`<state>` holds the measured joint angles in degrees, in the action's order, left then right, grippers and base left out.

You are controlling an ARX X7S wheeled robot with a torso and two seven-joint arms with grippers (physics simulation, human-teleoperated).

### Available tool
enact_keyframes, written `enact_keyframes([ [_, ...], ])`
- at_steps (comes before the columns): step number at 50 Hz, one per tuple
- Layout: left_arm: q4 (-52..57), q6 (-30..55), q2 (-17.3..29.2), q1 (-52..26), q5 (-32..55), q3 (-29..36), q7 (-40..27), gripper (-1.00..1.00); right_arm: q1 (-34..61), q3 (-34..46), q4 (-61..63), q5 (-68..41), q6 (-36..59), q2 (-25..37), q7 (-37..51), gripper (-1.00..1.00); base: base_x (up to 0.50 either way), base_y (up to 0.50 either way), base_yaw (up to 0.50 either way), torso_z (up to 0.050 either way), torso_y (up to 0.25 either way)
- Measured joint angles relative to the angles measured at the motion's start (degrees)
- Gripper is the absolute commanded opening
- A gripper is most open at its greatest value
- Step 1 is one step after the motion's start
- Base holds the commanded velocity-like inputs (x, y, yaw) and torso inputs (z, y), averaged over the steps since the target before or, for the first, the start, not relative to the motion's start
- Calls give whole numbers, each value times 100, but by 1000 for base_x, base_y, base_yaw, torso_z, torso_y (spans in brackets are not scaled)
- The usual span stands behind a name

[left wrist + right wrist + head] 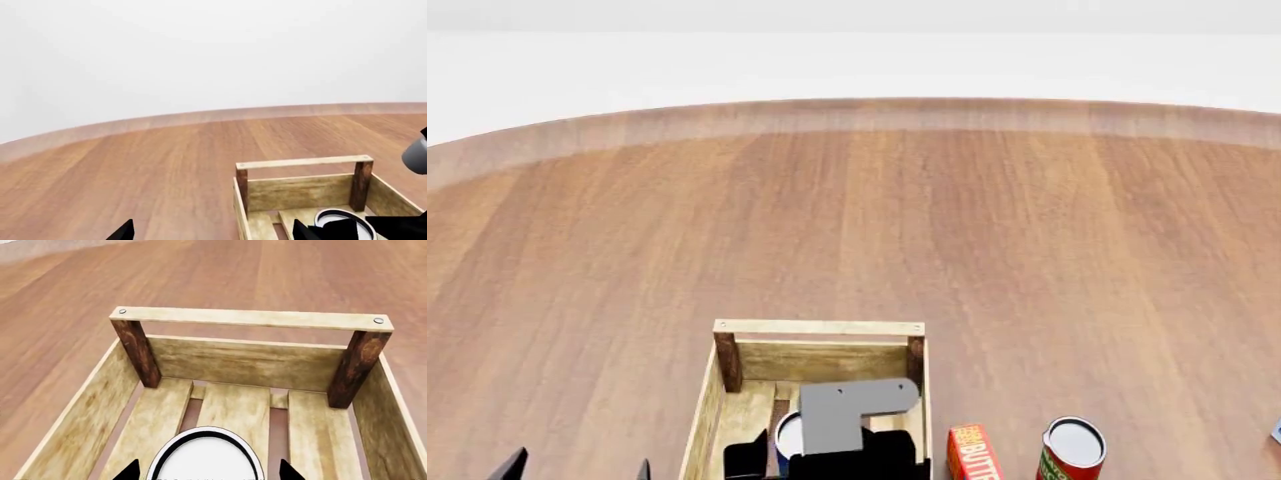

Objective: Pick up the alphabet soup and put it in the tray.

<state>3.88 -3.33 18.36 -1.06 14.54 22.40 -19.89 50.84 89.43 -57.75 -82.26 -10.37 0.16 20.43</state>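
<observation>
The alphabet soup (203,457) shows its pale top with a dark rim and stands upright on the slatted floor of the tray (250,317). My right gripper (208,471) is open, with a fingertip on each side of the can and a small gap on both sides. In the head view the can (787,436) sits in the near part of the tray (818,328), under my right gripper (827,455). My left gripper (213,232) is open and empty above bare table to the left of the tray (303,162). The can (337,220) shows there too.
A red-and-green can (1073,447) and a red box (970,455) stand just right of the tray. A small blue thing (1276,432) shows at the right edge. The round wooden table (854,220) stretches far ahead.
</observation>
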Motion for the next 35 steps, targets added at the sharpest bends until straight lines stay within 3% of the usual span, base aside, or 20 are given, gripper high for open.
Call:
enact_keyframes([
  [21,584,140,169,166,-33,-11,-164,100,-413,255,1412,912,-1128,708,1086,100,0,0,0,0,0],
  [35,778,177,228,227,-40,2,-220,100,-683,563,2740,2151,-2015,1392,2188,100,0,0,0,0,0],
])
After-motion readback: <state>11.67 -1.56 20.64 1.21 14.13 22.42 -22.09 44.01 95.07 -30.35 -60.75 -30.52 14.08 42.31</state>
